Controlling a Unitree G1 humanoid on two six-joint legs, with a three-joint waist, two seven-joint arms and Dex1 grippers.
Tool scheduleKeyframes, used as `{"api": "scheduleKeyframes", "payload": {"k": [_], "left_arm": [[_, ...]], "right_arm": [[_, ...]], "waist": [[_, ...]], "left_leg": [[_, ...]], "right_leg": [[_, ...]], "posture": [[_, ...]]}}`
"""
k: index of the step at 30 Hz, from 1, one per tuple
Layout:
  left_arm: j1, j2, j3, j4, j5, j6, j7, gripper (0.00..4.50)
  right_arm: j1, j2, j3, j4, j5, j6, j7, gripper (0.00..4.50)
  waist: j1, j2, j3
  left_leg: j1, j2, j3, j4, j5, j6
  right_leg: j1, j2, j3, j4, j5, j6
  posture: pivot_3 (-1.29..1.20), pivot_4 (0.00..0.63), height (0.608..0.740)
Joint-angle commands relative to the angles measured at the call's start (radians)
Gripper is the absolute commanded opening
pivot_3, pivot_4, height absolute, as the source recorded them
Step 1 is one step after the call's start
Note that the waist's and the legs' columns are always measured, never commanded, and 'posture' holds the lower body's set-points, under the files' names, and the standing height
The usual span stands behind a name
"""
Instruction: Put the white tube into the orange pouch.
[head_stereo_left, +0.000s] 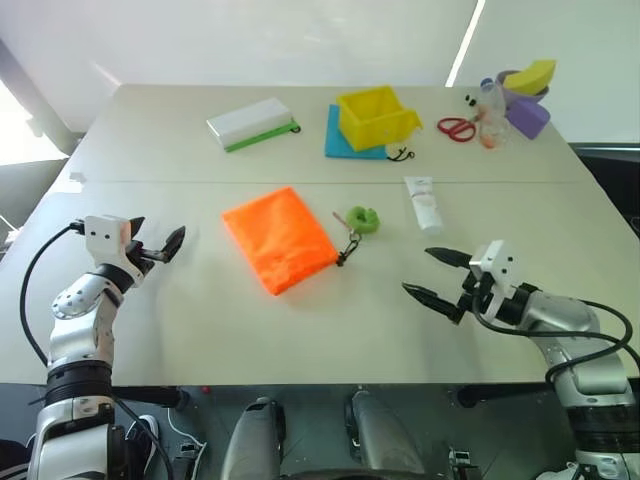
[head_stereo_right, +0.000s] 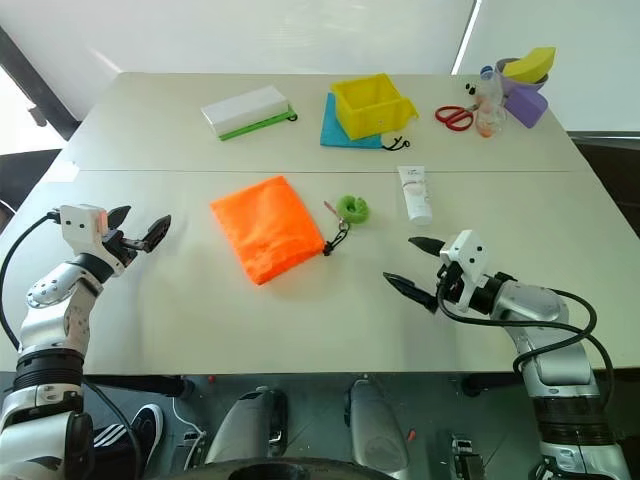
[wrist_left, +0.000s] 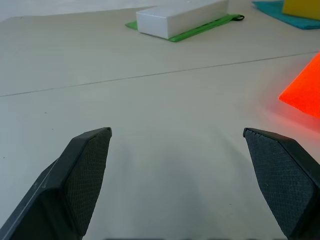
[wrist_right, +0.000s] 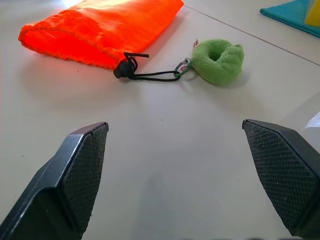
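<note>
Spanning the whole scene in front of you, the pale table (head_stereo_left: 300, 330) carries everything, with a seam running across it behind the pouch. Your next largest item is the orange pouch (head_stereo_left: 278, 238), lying flat near the middle, its gathered mouth turned toward the right arm's side and its dark cord (wrist_right: 152, 76) trailing from a black stopper to the green ring toggle (head_stereo_left: 362, 219), which rests just beside the pouch. Along the far edge you have a flat white box with a green edge (head_stereo_left: 250, 123), a yellow bin (head_stereo_left: 375, 117) sitting on a teal cloth (head_stereo_left: 335, 140), red scissors (head_stereo_left: 456, 128), a clear bottle (head_stereo_left: 489, 112) and a purple and yellow heap (head_stereo_left: 527, 95). Your left gripper (head_stereo_left: 152, 243) hovers over the table's left side, fingers spread wide and empty, well apart from the pouch, whose corner shows at the edge of its wrist view. Your right gripper (head_stereo_left: 437, 274) hangs low over the near right part of the table, fingers equally wide and holding nothing, aimed toward the toggle and pouch mouth. Smallest of your concerns, the white tube (head_stereo_left: 423, 203) lies flat on the table beyond the right gripper, to the right of the toggle, cap end toward the robot, near those fingers but touching neither of them.
</note>
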Motion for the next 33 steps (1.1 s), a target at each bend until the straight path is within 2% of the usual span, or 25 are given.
{"api": "scheduleKeyframes", "payload": {"k": [1,22,29,33], "left_arm": [[-0.008,0.003,0.021,-0.01,-0.011,-0.035,-0.003,4.5],[0.023,-0.014,-0.028,-0.166,-0.038,0.025,-0.113,4.5],[0.053,0.003,-0.176,-0.427,-0.084,0.122,-0.279,4.5],[0.079,0.034,-0.293,-0.598,-0.097,0.2,-0.375,4.5]], "right_arm": [[-0.015,0.006,-0.009,-0.019,-0.008,-0.026,-0.018,4.48],[-0.046,0.015,-0.011,0.037,-0.043,-0.054,-0.053,4.48],[-0.097,0.031,-0.065,0.069,0.047,0.032,-0.071,4.48],[-0.098,0.029,-0.036,0.04,0.019,0.025,-0.083,4.48]], "waist": [[0.0,0.0,0.0],[0.001,0.0,0.0],[0.002,0.0,0.0],[0.001,0.0,0.0]], "left_leg": [[0.0,0.0,0.0,0.0,0.0,0.0],[0.0,0.0,0.0,0.0,0.0,0.0],[0.0,0.0,0.0,0.0,0.0,0.0],[0.0,0.0,0.0,0.0,0.0,0.0]], "right_leg": [[0.0,0.0,0.0,0.0,0.0,0.0],[0.0,0.0,0.0,0.0,0.0,0.0],[0.0,-0.001,0.0,0.0,0.0,0.0],[0.0,0.0,0.0,0.0,-0.001,-0.002]], "posture": [[0.0,0.15,0.74],[0.0,0.15,0.74],[0.0,0.15,0.74],[0.0,0.15,0.74]]}}
